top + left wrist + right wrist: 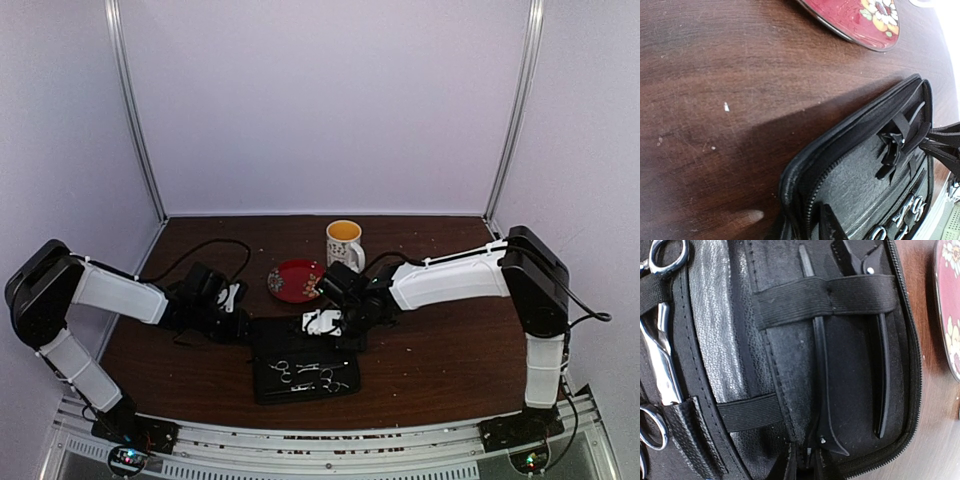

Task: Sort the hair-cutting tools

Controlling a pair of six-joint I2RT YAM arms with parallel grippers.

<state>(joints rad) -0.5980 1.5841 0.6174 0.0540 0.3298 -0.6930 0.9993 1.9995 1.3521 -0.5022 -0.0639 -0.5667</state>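
From the top view I see the black zip case (262, 378) lying open on the worktop (440, 360), between the two arms. Two silver scissors (303, 373) lie in its near half. The right claw (325, 324) hangs over the far half, and the left claw (231, 299) sits low just beside the case's left edge. I cannot tell from here whether either claw is open or closed. A red saucer (294, 280) and a mug (345, 243) stand beyond the case.

My left wrist view shows bare wood, the saucer rim (860, 22) at the top and the case's zipped corner (840, 165) at lower right. The claw's own fingers are not clear to me here.

My right wrist view looks straight into the case lining (720, 320). An inner clip (820, 370) and an outer clip (882, 370), both black, lie side by side under one elastic band (790, 302), the outer one nearest the zip. One pair of scissors (662, 360) sits strapped at the left edge. Only the fingertips show, so that claw's state stays unknown.
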